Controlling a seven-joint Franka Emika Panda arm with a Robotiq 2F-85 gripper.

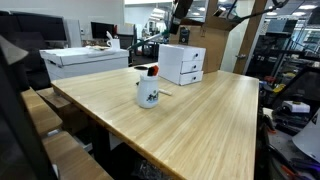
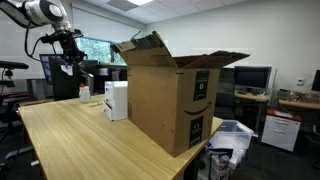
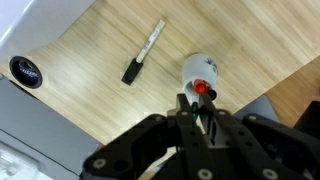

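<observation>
marker (image 3: 145, 52) is lying flat mid-surface (image 3: 230, 40), so it's not rolling. just beside it, the white cup (image 3: 200, 72) is standing steady on its base, red marker end up. the gripper (image 3: 197, 108) is hanging high above the cup, fingers clenched nearly together; can't tell if anything's pinched. no label is reading clearly.

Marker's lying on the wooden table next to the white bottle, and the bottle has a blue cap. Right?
Not quite. It's an open cup holding markers, not a bottle with a blue cap, as the wrist view shows. The rest holds: the marker lies on the wooden table next to the white cup.
</observation>
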